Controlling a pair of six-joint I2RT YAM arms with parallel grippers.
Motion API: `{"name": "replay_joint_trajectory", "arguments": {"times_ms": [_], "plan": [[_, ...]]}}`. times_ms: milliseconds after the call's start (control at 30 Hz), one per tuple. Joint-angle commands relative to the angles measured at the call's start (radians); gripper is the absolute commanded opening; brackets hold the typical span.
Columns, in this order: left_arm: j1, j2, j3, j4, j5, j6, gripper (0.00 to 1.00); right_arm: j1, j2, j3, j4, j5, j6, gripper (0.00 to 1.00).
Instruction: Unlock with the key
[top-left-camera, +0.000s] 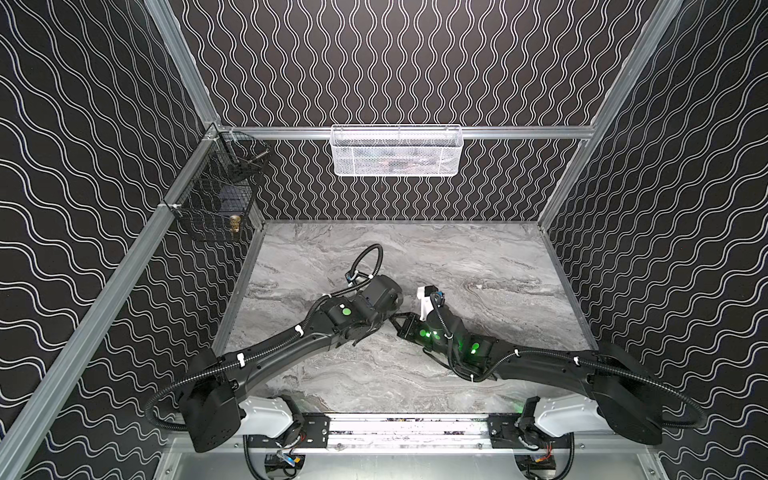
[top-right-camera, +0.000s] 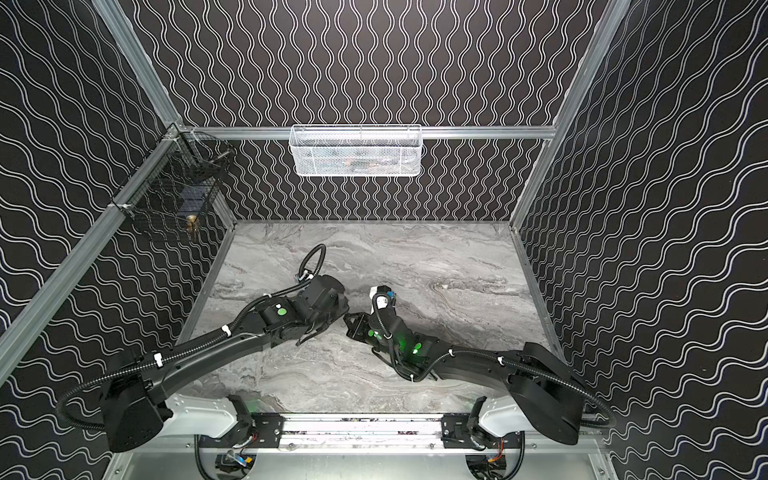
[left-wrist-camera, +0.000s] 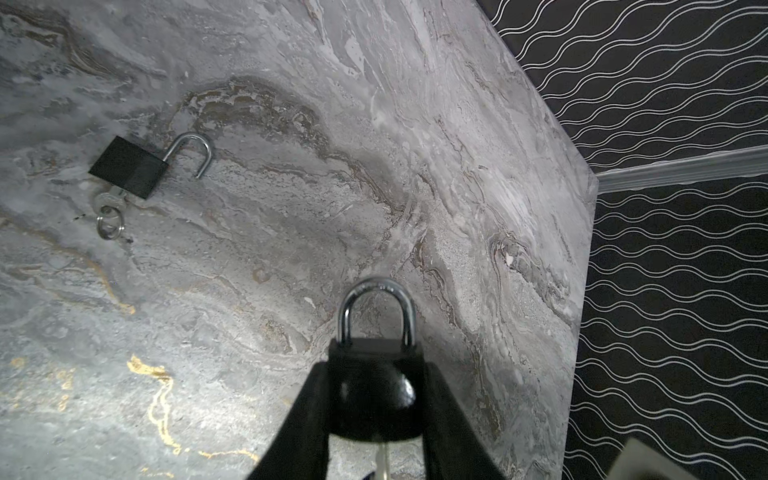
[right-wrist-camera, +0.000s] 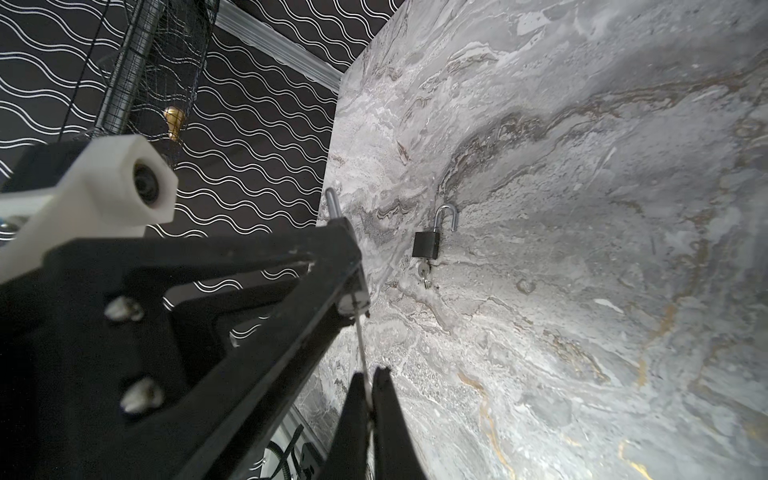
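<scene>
My left gripper (left-wrist-camera: 376, 374) is shut on a black padlock (left-wrist-camera: 374, 399), one finger on each side of its body. Its silver shackle (left-wrist-camera: 376, 307) is closed and points away from the wrist camera. A silver key (left-wrist-camera: 383, 459) sticks out of the padlock's underside. In the right wrist view my right gripper (right-wrist-camera: 369, 376) is shut on that key (right-wrist-camera: 360, 336), whose thin blade runs up into the padlock's base (right-wrist-camera: 353, 303). In both top views the two grippers meet tip to tip above the table's middle (top-left-camera: 394, 321) (top-right-camera: 344, 319), where the padlock is hidden.
A second black padlock (left-wrist-camera: 129, 168) (right-wrist-camera: 426, 245) lies on the marble table (top-left-camera: 457, 266), shackle open, a key with ring (left-wrist-camera: 109, 212) in it. A black wire basket (top-left-camera: 216, 199) hangs on the left rail, and a white mesh basket (top-left-camera: 395, 151) hangs on the back rail.
</scene>
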Motion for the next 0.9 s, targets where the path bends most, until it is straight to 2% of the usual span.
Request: {"name": "replay_joint_trajectory", "arguments": {"times_ms": [0,100,267,533,700,867], "plan": [[-0.005,-0.006,-0.007,-0.037,0.011,-0.004,0.0,-0.002,-0.011,0.03,0.031,0.035,-0.018,0.0],[-0.01,-0.018,-0.018,-0.023,0.022,-0.017,0.0,-0.002,0.006,0.068,-0.033,0.048,-0.033,0.0],[-0.012,-0.027,-0.03,-0.007,0.062,-0.055,0.0,0.002,0.032,0.074,-0.016,0.049,-0.043,0.0],[-0.012,-0.05,-0.044,0.019,0.101,-0.106,0.0,0.014,0.055,0.047,0.123,0.042,-0.082,0.0],[-0.012,-0.054,-0.071,0.03,0.126,-0.15,0.0,0.015,0.028,0.053,0.086,0.087,-0.087,0.0],[-0.013,-0.066,-0.078,0.016,0.103,-0.154,0.0,0.015,0.004,0.071,0.018,0.137,-0.079,0.0]]}}
